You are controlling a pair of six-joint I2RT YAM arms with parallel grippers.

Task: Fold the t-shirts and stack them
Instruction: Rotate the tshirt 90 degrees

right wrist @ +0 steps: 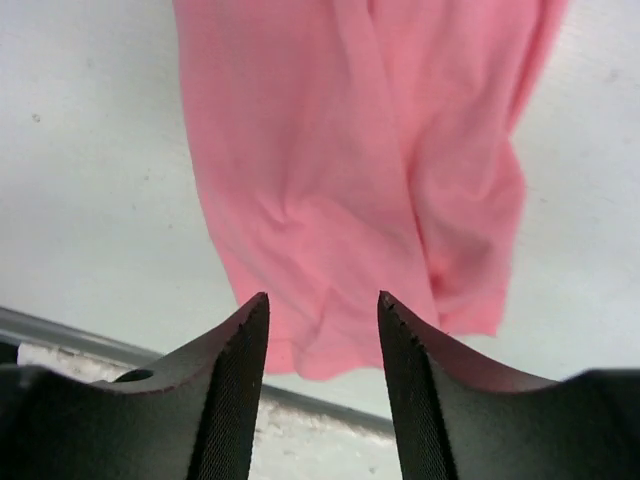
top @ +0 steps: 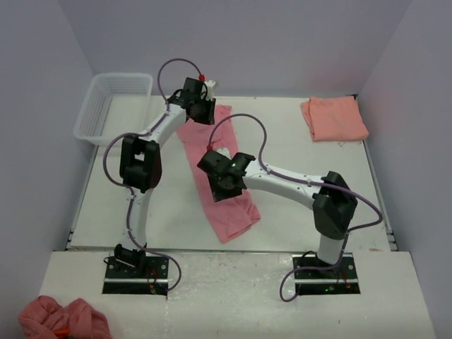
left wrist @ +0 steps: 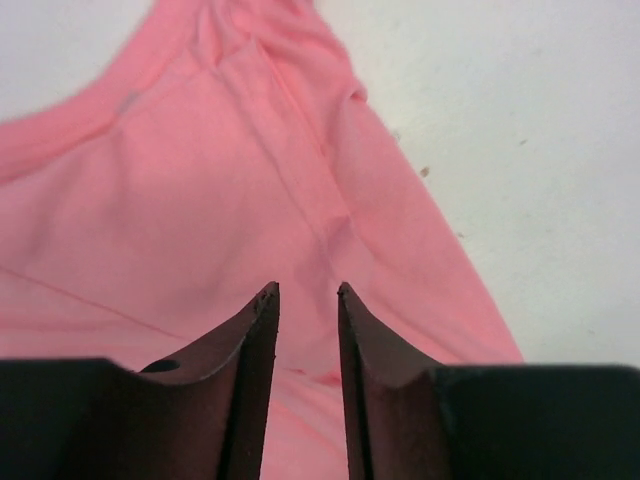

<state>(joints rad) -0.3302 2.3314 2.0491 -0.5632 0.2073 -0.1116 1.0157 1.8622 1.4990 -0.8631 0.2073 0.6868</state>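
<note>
The rose-pink t-shirt [top: 215,176] lies stretched in a long narrow strip down the middle of the table. It also shows in the left wrist view [left wrist: 200,200] and the right wrist view [right wrist: 340,150]. My left gripper [top: 200,111] hovers over its far end, jaws slightly apart and empty [left wrist: 307,292]. My right gripper [top: 227,185] hovers over its near half, open and empty [right wrist: 322,298]. The salmon-orange t-shirt [top: 333,118] lies folded at the far right corner.
A white mesh basket [top: 113,106] stands at the far left. A heap of pink cloth [top: 63,319] lies at the near left corner, off the table. The table's near edge [right wrist: 80,335] runs just below the shirt's hem.
</note>
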